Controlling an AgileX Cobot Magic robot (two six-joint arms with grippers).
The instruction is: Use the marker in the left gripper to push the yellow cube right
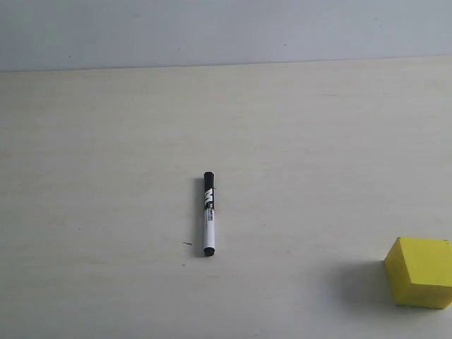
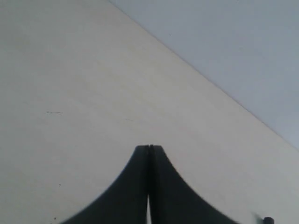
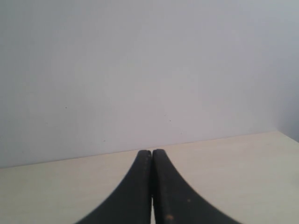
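Observation:
The marker (image 1: 209, 214) lies flat on the pale table (image 1: 106, 176) near the middle of the exterior view, black cap pointing away, with nothing holding it. The yellow cube (image 1: 420, 272) sits at the lower right, partly cut by the frame edge. Neither arm shows in the exterior view. In the left wrist view my left gripper (image 2: 149, 147) is shut with nothing between its fingers, over bare table. A small black tip, possibly the marker's end (image 2: 267, 220), shows at that view's corner. My right gripper (image 3: 152, 151) is shut and empty, facing the wall.
A grey-white wall (image 1: 226, 32) runs along the table's far edge. A tiny dark speck (image 1: 187, 244) lies just left of the marker.

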